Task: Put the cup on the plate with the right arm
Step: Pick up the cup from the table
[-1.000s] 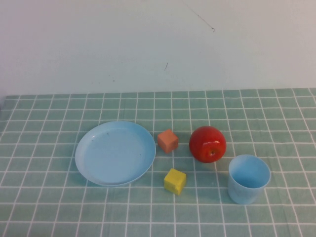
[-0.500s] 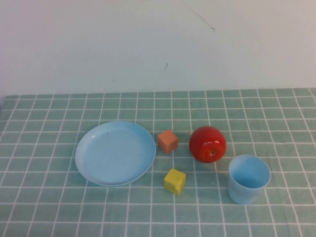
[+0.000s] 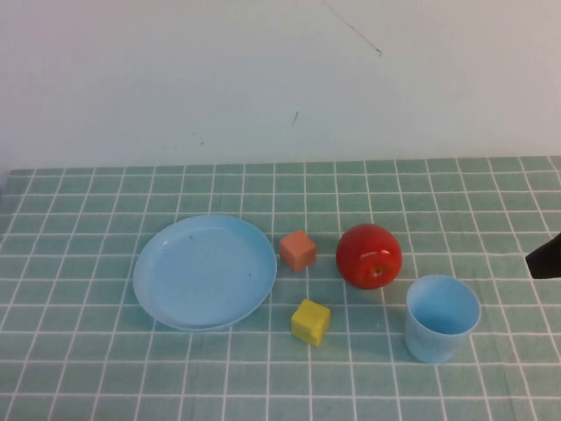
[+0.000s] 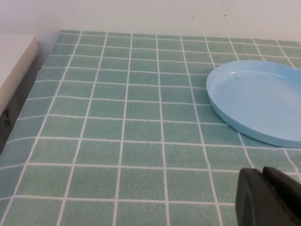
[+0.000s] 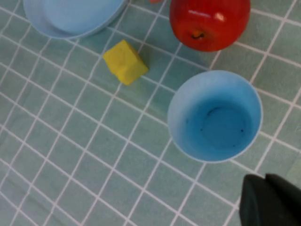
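Only a dark corner of my right gripper (image 5: 272,200) shows in the right wrist view, and a black tip at the high view's right edge; I cannot tell whether it is apart or together. My left gripper (image 4: 268,197) is likewise cut off, its state unreadable, low over the green tiled counter (image 3: 88,368) near the light blue plate (image 3: 204,272). The light blue cup (image 3: 443,317) stands upright and empty just beside my right gripper. Past it sits the red apple (image 3: 369,255), then a yellow cube (image 3: 310,322) and an orange cube (image 3: 298,251), both between cup and plate.
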